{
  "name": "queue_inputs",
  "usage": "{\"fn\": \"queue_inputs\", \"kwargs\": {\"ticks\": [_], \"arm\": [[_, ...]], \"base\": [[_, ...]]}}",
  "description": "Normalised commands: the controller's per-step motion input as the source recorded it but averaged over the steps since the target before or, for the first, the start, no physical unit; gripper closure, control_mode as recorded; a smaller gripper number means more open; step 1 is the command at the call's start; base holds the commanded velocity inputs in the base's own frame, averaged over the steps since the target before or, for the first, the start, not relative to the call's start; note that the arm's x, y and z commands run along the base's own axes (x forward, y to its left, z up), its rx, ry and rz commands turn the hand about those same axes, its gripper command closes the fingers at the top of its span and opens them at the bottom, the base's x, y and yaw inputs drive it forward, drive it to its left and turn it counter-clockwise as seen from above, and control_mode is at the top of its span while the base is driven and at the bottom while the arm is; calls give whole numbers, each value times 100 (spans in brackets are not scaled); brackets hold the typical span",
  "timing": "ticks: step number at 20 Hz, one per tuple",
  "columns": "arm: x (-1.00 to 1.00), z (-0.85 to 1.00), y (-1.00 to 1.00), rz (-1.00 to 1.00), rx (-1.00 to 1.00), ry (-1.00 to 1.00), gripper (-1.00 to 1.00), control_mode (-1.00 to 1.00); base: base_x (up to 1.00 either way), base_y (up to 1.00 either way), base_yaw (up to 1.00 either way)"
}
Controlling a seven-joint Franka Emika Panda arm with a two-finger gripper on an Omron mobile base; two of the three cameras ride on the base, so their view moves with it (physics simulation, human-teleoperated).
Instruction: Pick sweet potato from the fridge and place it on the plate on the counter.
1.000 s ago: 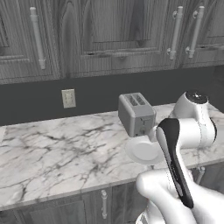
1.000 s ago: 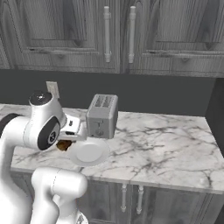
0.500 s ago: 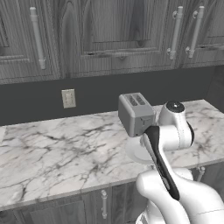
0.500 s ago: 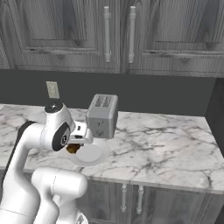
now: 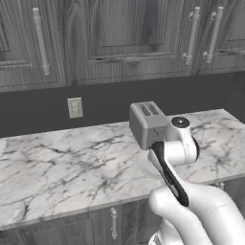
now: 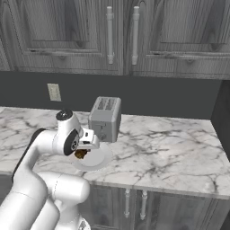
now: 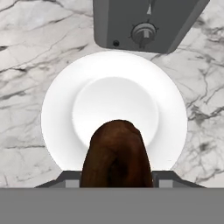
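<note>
While poised over the plate (image 7: 57,109) on the counter (image 5: 62,167), gripper (image 6: 82,153) clamped on sweet potato (image 7: 116,155). Potato held above plate's near rim. Plate just in front of toaster (image 6: 104,117).

Glossy white rounded arm (image 5: 191,210), dark joint bands, black disc cap on wrist (image 5: 180,122).
</note>
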Motion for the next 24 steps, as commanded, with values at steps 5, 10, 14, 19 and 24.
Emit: {"fn": "queue_inputs", "kwargs": {"ticks": [5, 10, 14, 19, 24], "arm": [[38, -33, 0, 6, 2, 0, 100, -100], [2, -46, 0, 2, 4, 0, 100, -100], [0, -58, 0, 0, 2, 3, 100, -100], [0, -30, 0, 0, 4, 0, -100, -100], [0, -7, 0, 0, 1, 0, -100, -100]], "base": [[0, 0, 0], [0, 0, 0], [0, 0, 0], [0, 0, 0], [0, 0, 0]]}}
